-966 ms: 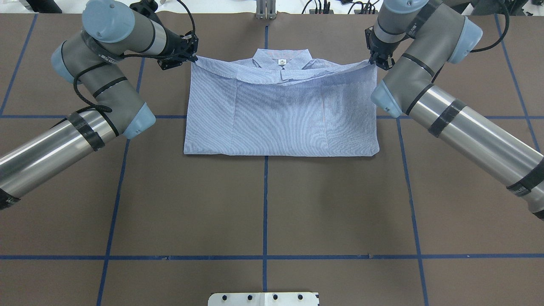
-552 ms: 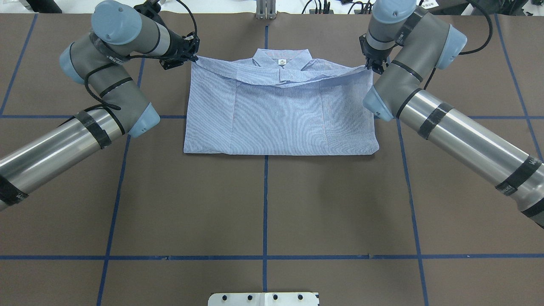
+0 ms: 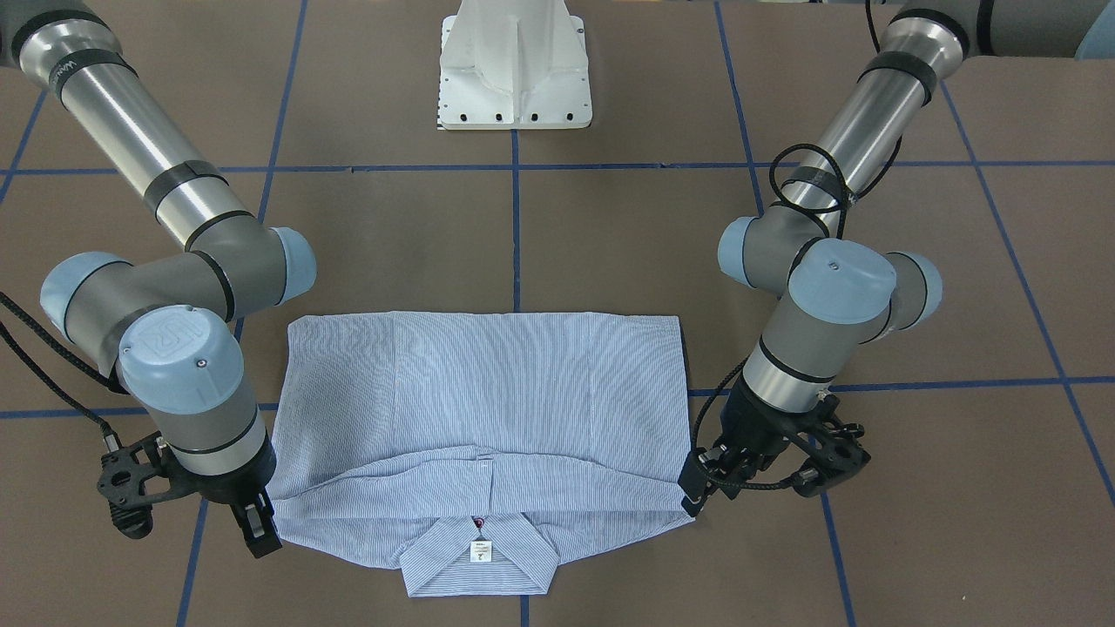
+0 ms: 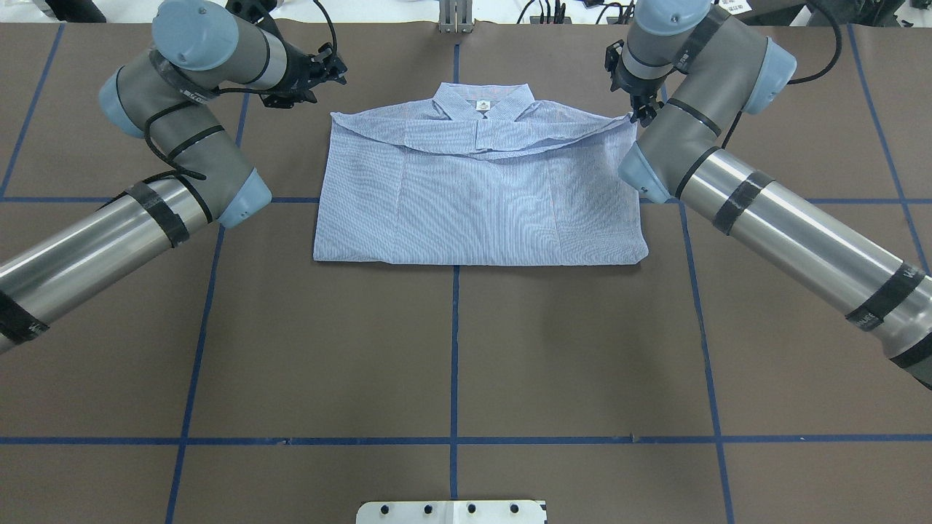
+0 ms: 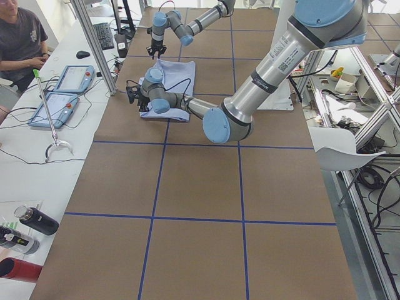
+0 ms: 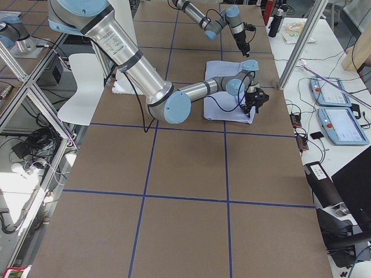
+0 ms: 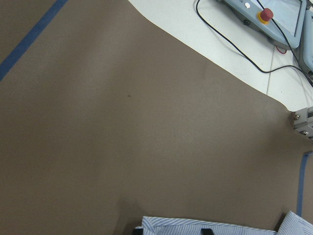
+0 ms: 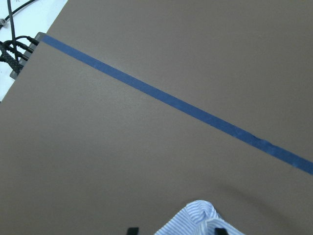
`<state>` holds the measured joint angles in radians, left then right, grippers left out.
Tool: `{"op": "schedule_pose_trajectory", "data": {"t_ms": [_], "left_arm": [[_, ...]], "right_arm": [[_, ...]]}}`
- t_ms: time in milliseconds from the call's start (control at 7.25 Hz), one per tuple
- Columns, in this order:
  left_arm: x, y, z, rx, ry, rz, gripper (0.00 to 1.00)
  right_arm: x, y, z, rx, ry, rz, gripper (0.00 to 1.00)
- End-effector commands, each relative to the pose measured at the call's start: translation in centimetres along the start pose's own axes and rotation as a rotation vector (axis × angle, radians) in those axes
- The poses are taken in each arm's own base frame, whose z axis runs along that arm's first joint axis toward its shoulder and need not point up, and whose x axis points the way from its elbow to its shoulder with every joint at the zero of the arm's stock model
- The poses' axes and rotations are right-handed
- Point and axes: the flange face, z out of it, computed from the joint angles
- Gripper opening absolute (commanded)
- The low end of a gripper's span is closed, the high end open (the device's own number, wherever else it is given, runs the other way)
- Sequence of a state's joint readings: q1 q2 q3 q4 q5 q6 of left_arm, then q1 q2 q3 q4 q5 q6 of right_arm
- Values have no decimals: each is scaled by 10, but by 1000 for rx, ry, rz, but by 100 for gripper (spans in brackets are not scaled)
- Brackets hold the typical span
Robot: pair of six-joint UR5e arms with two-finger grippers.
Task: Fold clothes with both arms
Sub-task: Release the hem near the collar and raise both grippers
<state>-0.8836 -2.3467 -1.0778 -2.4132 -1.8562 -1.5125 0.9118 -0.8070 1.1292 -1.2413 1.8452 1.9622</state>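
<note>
My left arm bends sharply at the elbow. The left gripper is released, fingers apart, just off the far left corner of the shirt. The striped shirt lies folded flat on the far middle of the tabletop, collar away from me, with wide bare room nearer me. My right arm mirrors the left. The right gripper points down at the far right corner, fingers spread with bunched cloth between them. The right arm's elbow hides part of the shirt's right edge. Both wrist views show only the very tips of the fingers.
</note>
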Motion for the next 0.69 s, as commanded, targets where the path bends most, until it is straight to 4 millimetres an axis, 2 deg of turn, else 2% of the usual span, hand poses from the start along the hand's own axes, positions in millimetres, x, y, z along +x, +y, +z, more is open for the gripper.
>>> {"op": "schedule_pose_trajectory", "data": {"t_ms": [0,138,276,414,552], "left_arm": [[6,6,-39,4,70,25,100],[0,11,-55,-1,90,31,100],[-3,11,-55,0,88,31,100],[-6,12,-53,2,85,32,100],[-7,12,-53,5,84,32,100]], "right_arm": [[75,11,-34,-57,-61,-29,100],[125,31,-31,-81,-48,-28,100],[156,54,-32,-92,-44,-43,100],[179,73,-30,-111,-27,-61,100],[187,82,-28,-124,-14,-29,100]]}}
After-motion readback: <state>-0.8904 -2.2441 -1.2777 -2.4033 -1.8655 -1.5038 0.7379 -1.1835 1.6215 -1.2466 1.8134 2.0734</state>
